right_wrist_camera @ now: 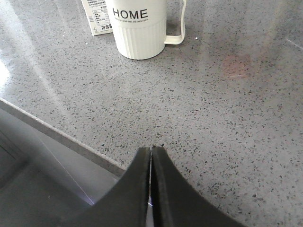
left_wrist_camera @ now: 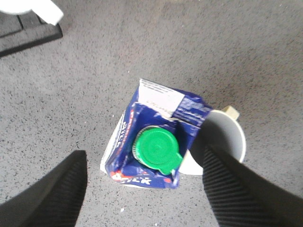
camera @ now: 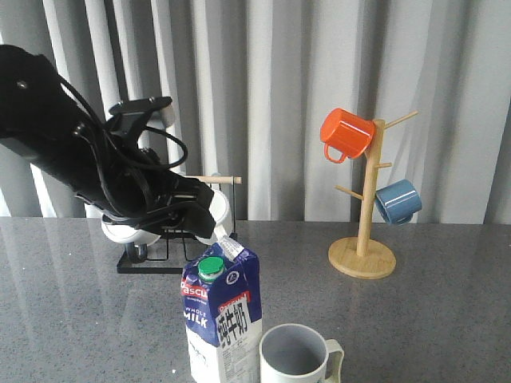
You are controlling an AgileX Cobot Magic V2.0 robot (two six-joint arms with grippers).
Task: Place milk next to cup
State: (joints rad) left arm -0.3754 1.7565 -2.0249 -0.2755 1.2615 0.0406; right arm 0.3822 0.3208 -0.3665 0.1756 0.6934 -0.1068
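Observation:
The milk (camera: pixel 219 319), a blue-and-white carton with a green cap, stands upright on the grey table at the front. It is just left of the cup (camera: pixel 294 357), almost touching it. In the left wrist view my left gripper (left_wrist_camera: pixel 144 153) is open and hangs above the milk (left_wrist_camera: pixel 163 111), its fingers (left_wrist_camera: pixel 57 189) wide apart on either side and touching nothing. The cup (left_wrist_camera: pixel 226 135) shows under one finger. My left gripper (camera: pixel 204 226) is above and to the left of the carton top. My right gripper (right_wrist_camera: pixel 151 150) is shut and empty, low over the table's front edge, facing the cup (right_wrist_camera: pixel 139 33) and the milk (right_wrist_camera: pixel 97 19).
A wooden mug tree (camera: pixel 363 239) with an orange mug (camera: pixel 345 134) and a blue mug (camera: pixel 398 201) stands at the back right. A black rack (camera: pixel 152 259) with white mugs (camera: pixel 128 231) stands behind my left arm. The table's front edge (right_wrist_camera: pixel 57 135) is beside my right gripper.

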